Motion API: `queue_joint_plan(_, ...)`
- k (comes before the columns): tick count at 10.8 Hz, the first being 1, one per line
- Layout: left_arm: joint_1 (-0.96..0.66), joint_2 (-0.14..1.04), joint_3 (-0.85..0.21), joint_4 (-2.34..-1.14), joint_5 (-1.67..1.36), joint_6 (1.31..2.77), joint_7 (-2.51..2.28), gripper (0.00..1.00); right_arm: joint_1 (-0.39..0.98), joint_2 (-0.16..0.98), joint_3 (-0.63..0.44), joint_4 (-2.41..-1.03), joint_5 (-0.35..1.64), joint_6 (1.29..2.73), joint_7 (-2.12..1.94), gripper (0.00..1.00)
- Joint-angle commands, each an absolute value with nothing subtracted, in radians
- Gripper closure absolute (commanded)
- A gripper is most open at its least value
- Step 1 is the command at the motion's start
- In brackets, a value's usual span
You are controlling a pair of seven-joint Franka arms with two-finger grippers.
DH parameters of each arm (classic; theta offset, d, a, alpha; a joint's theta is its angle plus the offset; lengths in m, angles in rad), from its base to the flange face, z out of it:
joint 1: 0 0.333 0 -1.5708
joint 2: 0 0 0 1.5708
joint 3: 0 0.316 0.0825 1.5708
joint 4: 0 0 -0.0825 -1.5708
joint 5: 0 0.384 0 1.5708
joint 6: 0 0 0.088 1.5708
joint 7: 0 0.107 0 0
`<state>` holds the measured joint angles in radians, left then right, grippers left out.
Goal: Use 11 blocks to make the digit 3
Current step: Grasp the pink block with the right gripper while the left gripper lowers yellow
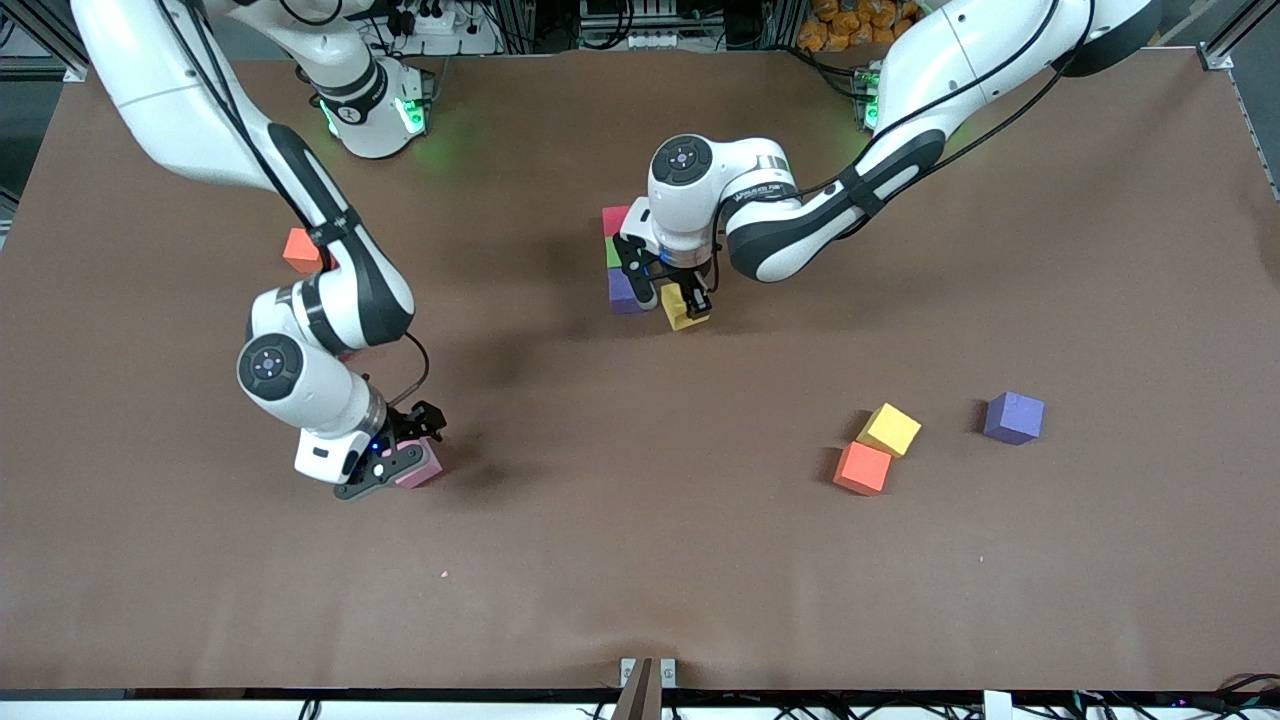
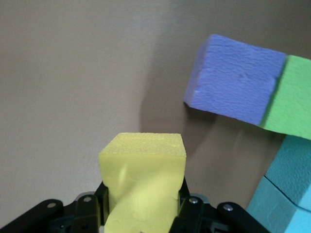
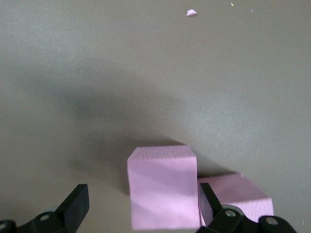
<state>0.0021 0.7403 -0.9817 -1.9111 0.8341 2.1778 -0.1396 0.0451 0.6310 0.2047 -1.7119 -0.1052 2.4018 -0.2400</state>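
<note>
Left wrist view: the left gripper (image 2: 142,213) clenches a yellow block (image 2: 143,182), squeezed; the purple block (image 2: 233,82) of the started row sits at upper right, apart. Front view, lower left: the right gripper (image 1: 402,452), fingers spread, straddles a pink block (image 1: 420,468).
</note>
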Motion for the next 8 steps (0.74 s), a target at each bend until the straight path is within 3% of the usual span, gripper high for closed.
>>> queue_joint_plan(1,-0.035,0.732,-0.974,-1.921,0.873,2.194,-0.1,0.47,0.037,0.675,0.202,-1.66,-0.12,2.393,-0.281,0.0)
queue_joint_plan(8,-0.101,0.768,-0.931,-1.919,0.946,2.22,-0.072,0.48,0.046,0.727,0.202,-1.661,-0.129,2.402,-0.282,0.0)
